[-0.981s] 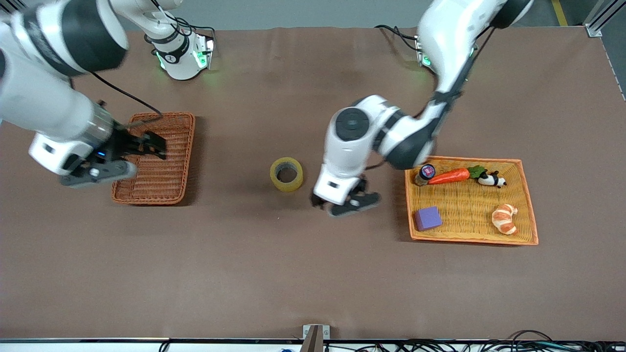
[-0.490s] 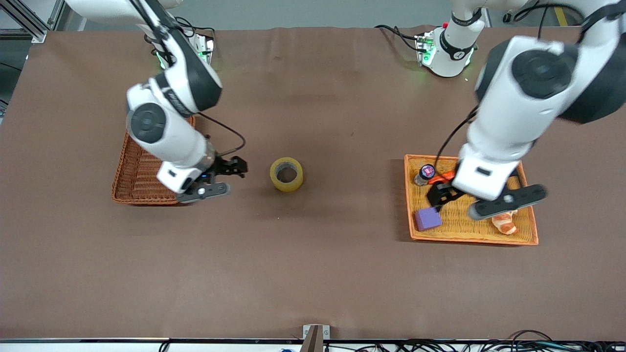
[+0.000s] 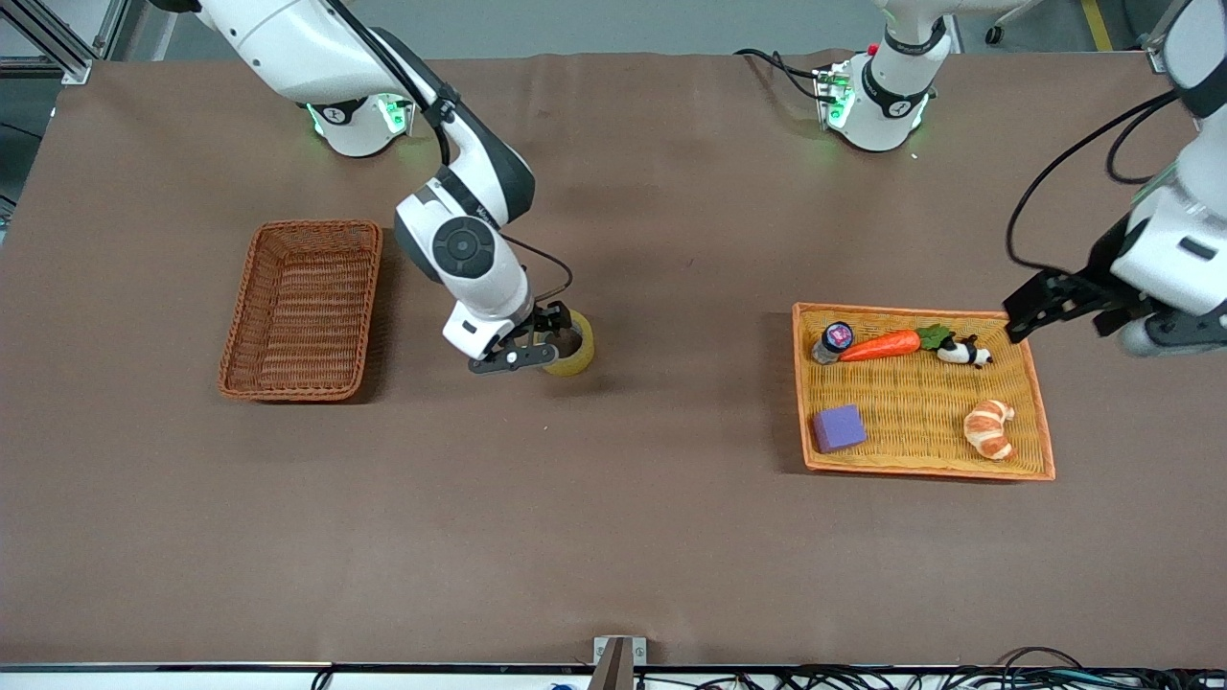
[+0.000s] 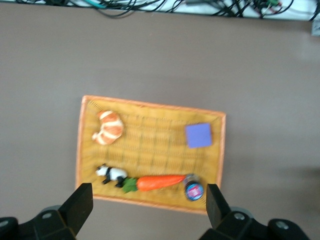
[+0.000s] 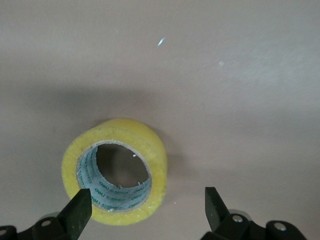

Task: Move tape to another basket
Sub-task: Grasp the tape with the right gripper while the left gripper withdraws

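The tape [image 3: 573,347] lies flat on the bare table [image 3: 613,537], ring upward, between the basket [image 3: 302,309] and the yellow-orange tray [image 3: 1038,422], nearer the basket. Taking the basket as the clock centre in the front view, the tape sits at about 3 o'clock. The right gripper [image 3: 537,340] hangs directly over the roll with its jaws released; in the right wrist view the right gripper [image 5: 145,207] has one fingertip over the ring's rim and the other over bare table beside the roll, nothing grasped. The left gripper [image 3: 1054,305] is still moving, high up by the tray's corner toward the left arm's end, jaws spread and empty. Judgement: the roll should be light and rigid, a stiff core under wound film, not fragile; its outer face looks smooth and may slip. The soundest hold appears to be one finger inside the core and one outside, pinching the ring wall. Green print runs round the grey inner core [image 5: 100,187], too small to read. The tray holds a carrot [image 3: 880,345], panda figure [image 3: 961,353], croissant [image 3: 990,428], purple block [image 3: 840,427] and a small jar [image 3: 834,339] whose lid marking is illegible.
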Controlling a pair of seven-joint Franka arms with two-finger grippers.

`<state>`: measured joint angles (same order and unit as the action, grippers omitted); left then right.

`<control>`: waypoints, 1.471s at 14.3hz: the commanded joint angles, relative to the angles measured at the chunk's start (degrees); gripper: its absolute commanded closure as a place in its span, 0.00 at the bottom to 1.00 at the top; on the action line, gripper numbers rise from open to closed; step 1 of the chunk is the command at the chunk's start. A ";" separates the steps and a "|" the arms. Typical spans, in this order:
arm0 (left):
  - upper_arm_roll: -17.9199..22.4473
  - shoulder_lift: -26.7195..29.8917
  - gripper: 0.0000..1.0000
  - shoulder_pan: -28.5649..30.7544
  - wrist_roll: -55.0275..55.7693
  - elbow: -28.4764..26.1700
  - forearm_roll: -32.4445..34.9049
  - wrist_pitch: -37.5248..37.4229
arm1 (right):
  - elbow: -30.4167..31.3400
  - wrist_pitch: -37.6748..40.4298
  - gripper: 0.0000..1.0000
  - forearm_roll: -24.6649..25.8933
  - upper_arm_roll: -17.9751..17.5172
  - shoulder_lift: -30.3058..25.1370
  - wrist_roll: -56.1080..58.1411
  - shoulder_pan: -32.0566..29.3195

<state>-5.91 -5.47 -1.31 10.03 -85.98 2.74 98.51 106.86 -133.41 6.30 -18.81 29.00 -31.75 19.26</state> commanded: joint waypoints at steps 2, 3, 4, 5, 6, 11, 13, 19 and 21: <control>3.81 6.70 0.00 -2.82 -2.91 -6.66 -0.89 -3.14 | 2.30 -3.52 0.00 4.40 0.09 1.23 -4.98 1.66; 3.37 6.78 0.00 -2.47 -2.91 -6.40 -0.89 -3.93 | 2.22 -3.87 0.00 6.51 0.00 2.19 -5.60 1.48; 3.28 6.87 0.00 -2.29 -3.00 -5.87 -0.81 -4.81 | 2.30 -5.35 0.00 7.49 0.00 3.33 -7.08 1.57; 3.28 6.87 0.00 -1.59 -3.09 -5.17 -0.89 -6.21 | 2.30 -6.67 0.00 8.72 0.00 4.21 -8.40 1.74; 1.97 6.87 0.00 0.50 -3.00 -5.08 -1.33 -7.53 | 2.30 -6.86 0.00 10.03 0.09 4.75 -9.29 1.48; -2.26 8.71 0.00 4.56 -2.91 -5.43 -2.30 -7.90 | 2.13 -7.83 0.32 11.45 0.18 6.07 -9.56 1.30; -2.35 7.93 0.00 4.56 -3.00 -5.25 -2.13 -7.20 | 2.04 -7.83 0.58 11.72 0.18 6.24 -10.96 1.39; -2.87 7.66 0.00 4.48 -3.09 -5.08 -2.12 -6.84 | 1.17 -5.12 1.00 11.98 0.09 5.20 -14.57 0.43; -2.87 7.66 0.00 4.48 -3.17 -5.08 -2.12 -6.84 | -0.24 2.24 1.00 11.54 -0.17 -0.05 -14.31 -1.50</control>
<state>-8.37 1.88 2.60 7.83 -91.09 1.47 91.58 107.20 -137.12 16.52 -18.12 34.59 -44.76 20.20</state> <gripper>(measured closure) 0.000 0.789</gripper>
